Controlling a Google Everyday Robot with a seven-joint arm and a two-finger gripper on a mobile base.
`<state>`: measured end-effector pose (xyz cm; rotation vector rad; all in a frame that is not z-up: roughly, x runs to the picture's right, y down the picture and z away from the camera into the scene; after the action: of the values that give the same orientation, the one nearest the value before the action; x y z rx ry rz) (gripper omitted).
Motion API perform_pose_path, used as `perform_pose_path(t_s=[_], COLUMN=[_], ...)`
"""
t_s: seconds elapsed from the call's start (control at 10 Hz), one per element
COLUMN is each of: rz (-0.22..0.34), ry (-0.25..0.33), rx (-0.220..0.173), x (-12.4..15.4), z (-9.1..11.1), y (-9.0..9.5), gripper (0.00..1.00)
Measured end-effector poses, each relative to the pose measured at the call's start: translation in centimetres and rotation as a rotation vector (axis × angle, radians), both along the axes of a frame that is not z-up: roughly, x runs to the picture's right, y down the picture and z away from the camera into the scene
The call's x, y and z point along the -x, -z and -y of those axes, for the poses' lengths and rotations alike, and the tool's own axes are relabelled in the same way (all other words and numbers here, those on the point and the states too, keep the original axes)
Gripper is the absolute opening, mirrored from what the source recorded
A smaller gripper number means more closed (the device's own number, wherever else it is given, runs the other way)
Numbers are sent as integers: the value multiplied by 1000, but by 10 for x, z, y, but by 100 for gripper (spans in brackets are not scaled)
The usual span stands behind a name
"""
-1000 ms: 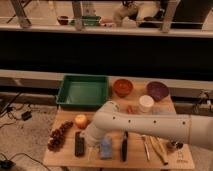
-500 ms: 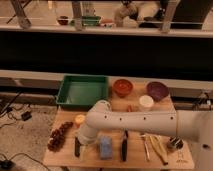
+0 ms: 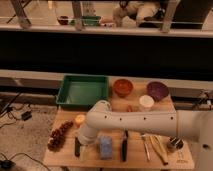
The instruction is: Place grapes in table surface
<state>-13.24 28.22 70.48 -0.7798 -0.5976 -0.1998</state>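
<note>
Grapes [image 3: 60, 134] lie loose on the table surface [image 3: 92, 159], at the front corner on frame-left and close to the edge. My gripper [image 3: 81, 141] hangs just beside them, over a black block [image 3: 76, 147]. Jaws are well open w/ nothing in them, as far as I can judge; gripper & bunch are apart. The placing looks yet to start; I'm still reaching for a pick-up.

Risks from here: the bunch sits so near the rim that a sideways brush from my wrist on the way in could roll berries off. The same sweep could prob. clip the orange fruit [image 3: 80, 119] just behind, or shove the black block.

Hidden: my own forearm covers most of the gripper, so the fingertips are hard to make out, & it blocks the table's middle. Can't tell whether the bunch's outer end overhangs the edge. Frame-right cuts off my arm's base.
</note>
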Motion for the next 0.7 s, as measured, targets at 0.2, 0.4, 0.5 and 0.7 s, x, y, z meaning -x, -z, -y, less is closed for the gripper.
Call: perform_pose_path(t_s=[0.2, 0.4, 0.5, 0.7], rz=[-3, 10, 16, 23], ry=[9, 19, 20, 18], rx=[6, 0, -9, -28], x=[5, 19, 25, 31], z=[-12, -13, -10, -3], y=[-6, -11, -13, -14], gripper=[80, 80, 80, 80])
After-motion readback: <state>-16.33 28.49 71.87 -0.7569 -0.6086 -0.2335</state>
